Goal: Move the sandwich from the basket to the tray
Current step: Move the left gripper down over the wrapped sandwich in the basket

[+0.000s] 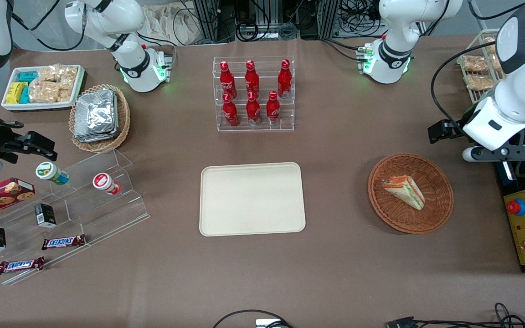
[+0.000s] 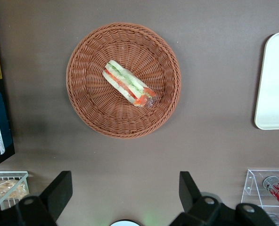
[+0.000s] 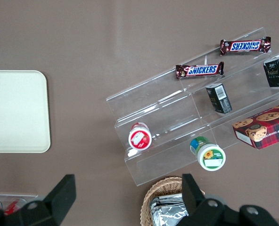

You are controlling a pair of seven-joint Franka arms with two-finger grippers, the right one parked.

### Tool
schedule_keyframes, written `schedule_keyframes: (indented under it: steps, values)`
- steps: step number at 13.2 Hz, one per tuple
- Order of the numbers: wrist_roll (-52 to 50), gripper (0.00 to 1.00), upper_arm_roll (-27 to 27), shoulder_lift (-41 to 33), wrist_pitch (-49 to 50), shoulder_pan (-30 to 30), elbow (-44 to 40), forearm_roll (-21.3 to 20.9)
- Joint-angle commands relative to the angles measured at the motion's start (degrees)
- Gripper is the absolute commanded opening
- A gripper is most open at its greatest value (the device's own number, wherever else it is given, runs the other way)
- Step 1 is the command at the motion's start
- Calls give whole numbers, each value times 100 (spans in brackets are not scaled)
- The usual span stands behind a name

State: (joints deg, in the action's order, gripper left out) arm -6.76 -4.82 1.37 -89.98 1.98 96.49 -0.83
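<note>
While the claw (image 2: pixel 125 188) hangs spread above the basket (image 2: pixel 87 110), its wrist view shows the sandwich (image 2: pixel 128 83) filling.

Our left arm reaches in from the working end of the table, wrist bent over, white forearm angled down w/ black cable looping off it. Our gripper (image 2: pixel 125 188) hangs high above the table, well off the surface, fingers (image 2: pixel 58 190) spread wide apart, nothing between them. In front view the gripper (image 1: pixel 445 130) shows as a dark block, pointing toward table centre.
</note>
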Motion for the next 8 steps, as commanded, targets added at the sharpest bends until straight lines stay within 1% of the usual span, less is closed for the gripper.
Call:
schedule_keyframes:
  steps: [1, 8]
  values:
    - [-1, 100, 60, -67, -29, 66, 80, -57]
    - [-80, 100, 86, -49, 6, 31, 45, -49]
